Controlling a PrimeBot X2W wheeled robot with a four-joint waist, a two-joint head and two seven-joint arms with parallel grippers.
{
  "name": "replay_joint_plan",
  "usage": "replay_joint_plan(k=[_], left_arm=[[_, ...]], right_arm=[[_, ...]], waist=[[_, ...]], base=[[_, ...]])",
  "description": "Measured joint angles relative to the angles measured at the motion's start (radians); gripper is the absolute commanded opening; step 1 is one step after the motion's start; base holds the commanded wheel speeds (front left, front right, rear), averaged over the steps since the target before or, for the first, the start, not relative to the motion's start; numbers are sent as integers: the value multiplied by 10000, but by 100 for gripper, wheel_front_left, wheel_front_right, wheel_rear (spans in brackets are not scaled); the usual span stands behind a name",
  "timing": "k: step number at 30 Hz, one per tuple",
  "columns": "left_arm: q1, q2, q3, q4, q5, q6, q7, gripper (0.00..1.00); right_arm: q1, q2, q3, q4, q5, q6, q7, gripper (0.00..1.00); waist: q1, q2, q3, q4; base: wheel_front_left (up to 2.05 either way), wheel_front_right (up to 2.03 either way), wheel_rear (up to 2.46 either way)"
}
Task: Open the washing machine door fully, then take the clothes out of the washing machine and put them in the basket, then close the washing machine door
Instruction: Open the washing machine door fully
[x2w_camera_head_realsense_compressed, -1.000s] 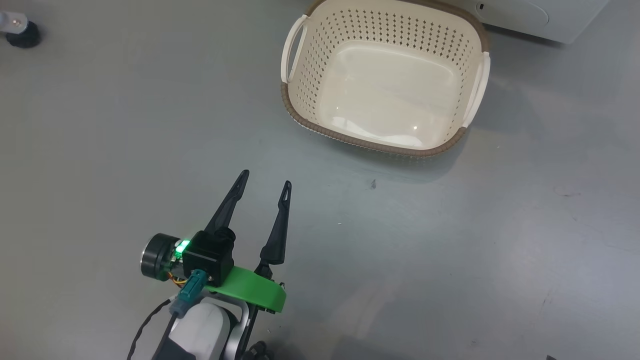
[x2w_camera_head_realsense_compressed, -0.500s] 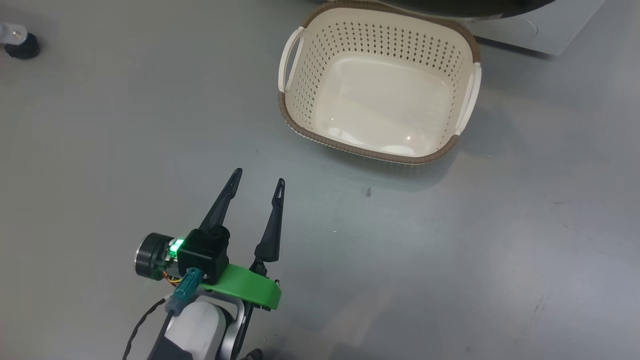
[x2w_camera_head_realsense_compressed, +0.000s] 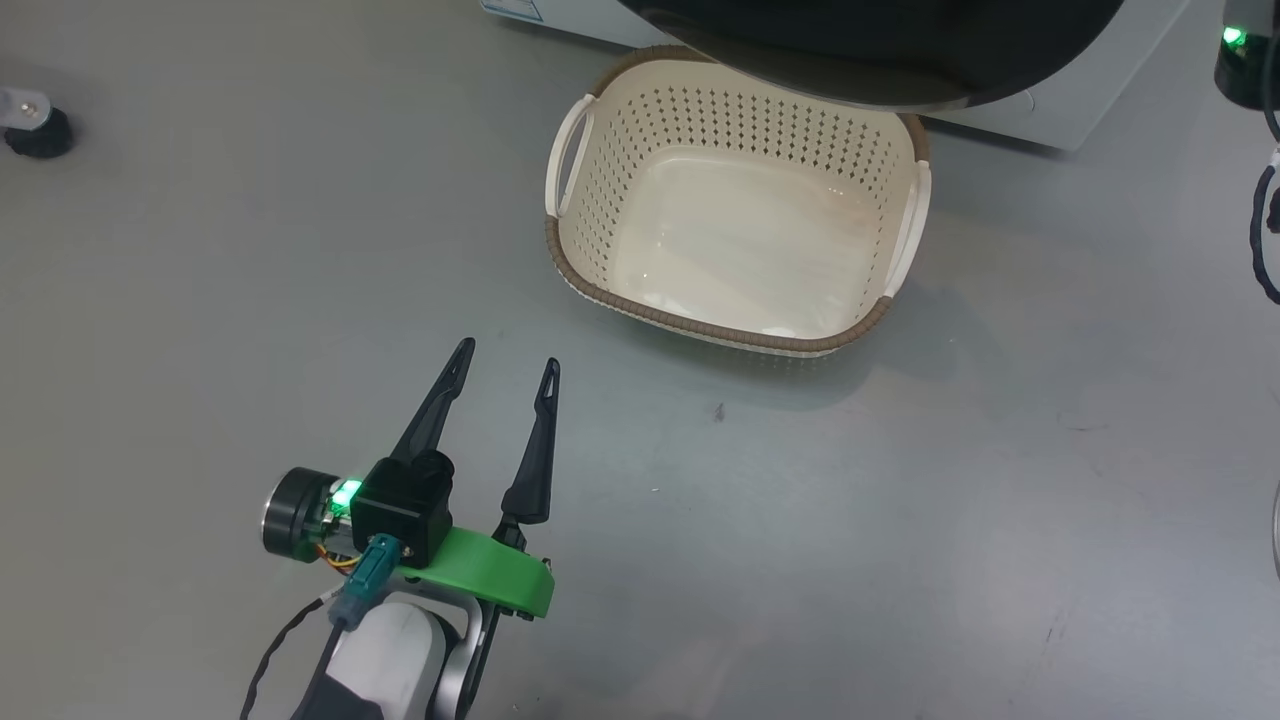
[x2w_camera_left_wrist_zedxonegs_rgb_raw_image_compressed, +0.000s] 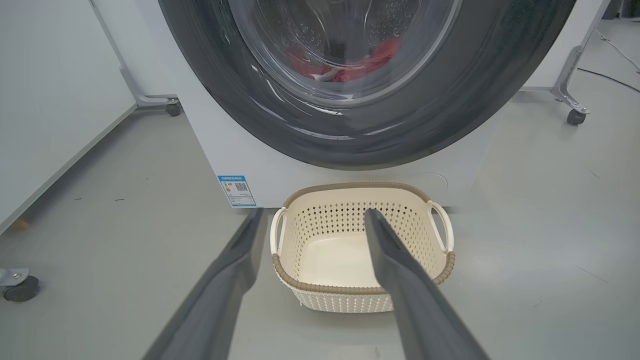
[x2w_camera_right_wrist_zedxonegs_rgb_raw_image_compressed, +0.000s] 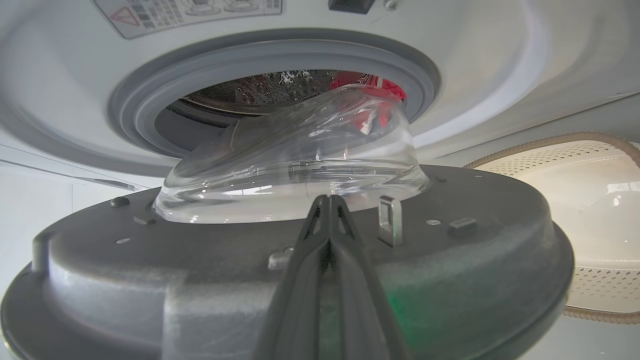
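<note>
Grey floor (x2w_camera_head_realsense_compressed: 900, 500); basket (x2w_camera_head_realsense_compressed: 740, 120) lies lengthwise along the washing machine (x2w_camera_left_wrist_zedxonegs_rgb_raw_image_compressed: 280, 165); left pincer (x2w_camera_head_realsense_compressed: 507, 356) released, right pincer (x2w_camera_right_wrist_zedxonegs_rgb_raw_image_compressed: 325, 200) clenched.

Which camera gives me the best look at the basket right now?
The head view: the basket is seen from above, inside bare, far rim under the washing machine door. The left wrist view has it partly behind a claw finger; the right wrist view catches one side.
</note>
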Motion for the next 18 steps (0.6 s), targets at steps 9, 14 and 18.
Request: replay_joint_plan(k=[9, 14, 18], left_arm=[[12, 2, 148, 75, 35, 0, 0, 100], [14, 2, 190, 69, 65, 0, 0, 100], [15, 2, 221, 63, 75, 0, 0, 100]], right_arm=[[215, 186, 209, 146, 27, 65, 255, 0], [227, 251, 265, 148, 27, 65, 278, 0], [301, 247, 330, 140, 4, 73, 314, 0]], waist=[[0, 0, -336, -128], [0, 0, -388, -182], [0, 0, -423, -210]], base=[[0, 0, 0], [0, 0, 0], [0, 0, 0]])
